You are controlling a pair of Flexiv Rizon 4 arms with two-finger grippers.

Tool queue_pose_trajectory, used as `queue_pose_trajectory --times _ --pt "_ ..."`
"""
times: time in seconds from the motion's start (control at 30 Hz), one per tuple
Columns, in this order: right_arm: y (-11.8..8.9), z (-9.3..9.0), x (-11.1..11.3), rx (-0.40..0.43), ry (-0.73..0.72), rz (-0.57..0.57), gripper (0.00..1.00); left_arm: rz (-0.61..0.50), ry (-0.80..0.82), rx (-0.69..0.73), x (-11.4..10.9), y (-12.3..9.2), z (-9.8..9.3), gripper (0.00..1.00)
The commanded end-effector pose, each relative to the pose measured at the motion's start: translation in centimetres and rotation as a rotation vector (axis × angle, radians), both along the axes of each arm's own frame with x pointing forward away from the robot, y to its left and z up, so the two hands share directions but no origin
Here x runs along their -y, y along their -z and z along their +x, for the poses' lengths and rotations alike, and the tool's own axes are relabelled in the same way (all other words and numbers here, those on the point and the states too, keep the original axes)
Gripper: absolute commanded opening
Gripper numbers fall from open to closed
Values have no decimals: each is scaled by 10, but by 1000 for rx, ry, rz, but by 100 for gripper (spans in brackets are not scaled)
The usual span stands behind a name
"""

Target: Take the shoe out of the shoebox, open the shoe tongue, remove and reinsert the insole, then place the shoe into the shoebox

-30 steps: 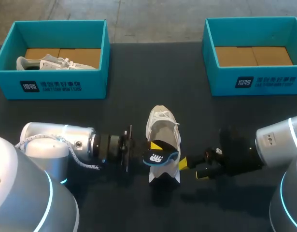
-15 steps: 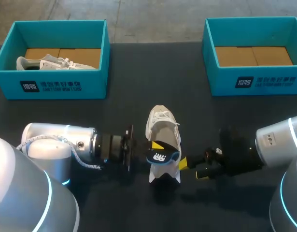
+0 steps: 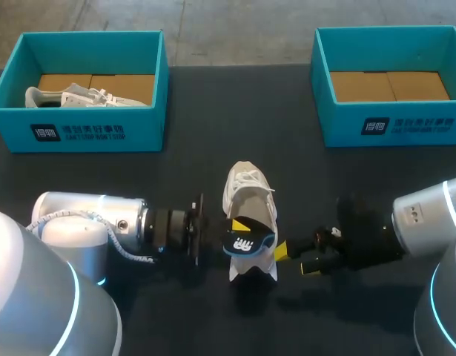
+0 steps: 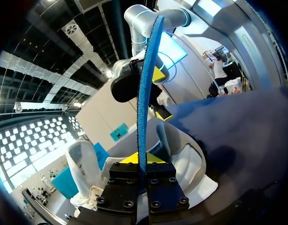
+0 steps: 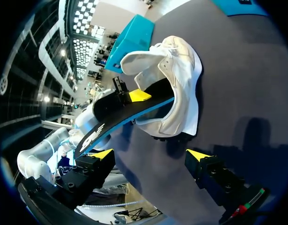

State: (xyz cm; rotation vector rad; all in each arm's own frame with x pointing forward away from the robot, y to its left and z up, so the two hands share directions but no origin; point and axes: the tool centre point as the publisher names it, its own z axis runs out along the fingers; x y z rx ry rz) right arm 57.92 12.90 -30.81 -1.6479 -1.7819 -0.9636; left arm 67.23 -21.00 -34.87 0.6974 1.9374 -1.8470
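Observation:
A white shoe lies on the dark table at the middle, toe toward the far side. My left gripper, coming in from the left, is shut on a black insole with a blue edge, held on edge over the shoe's heel opening. In the left wrist view the insole rises from between the fingers, with the shoe just beyond. In the right wrist view the insole runs into the shoe. My right gripper stands open to the right of the heel, holding nothing.
A teal shoebox at the back left holds another white shoe. A second teal shoebox at the back right shows only its cardboard floor. Dark table lies between the boxes and the shoe.
My left gripper nudged the insole slightly toward the shoe, then eased back a little. The right arm and the shoe stayed put.

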Motion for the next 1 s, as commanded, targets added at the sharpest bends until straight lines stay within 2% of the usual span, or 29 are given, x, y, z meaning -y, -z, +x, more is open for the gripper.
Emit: queue_pose_trajectory --times 0.03,0.27,0.5,0.6,0.73,1.0 --pt "0 0 -2 0 2 -4 100 0 -8 0 1 3 -4 0" --pt "0 0 -2 0 2 -4 100 -3 -17 -6 -1 3 -4 0" --pt "0 0 -2 0 2 -4 100 -8 -18 -7 -1 0 -1 9" --pt "0 0 -2 0 2 -4 100 -10 -17 -10 -1 -2 -1 21" --pt "0 0 -2 0 2 -4 100 -10 -14 -9 -2 -6 -2 28" --pt "0 0 -2 0 2 -4 100 9 -13 8 -3 -14 -7 29"
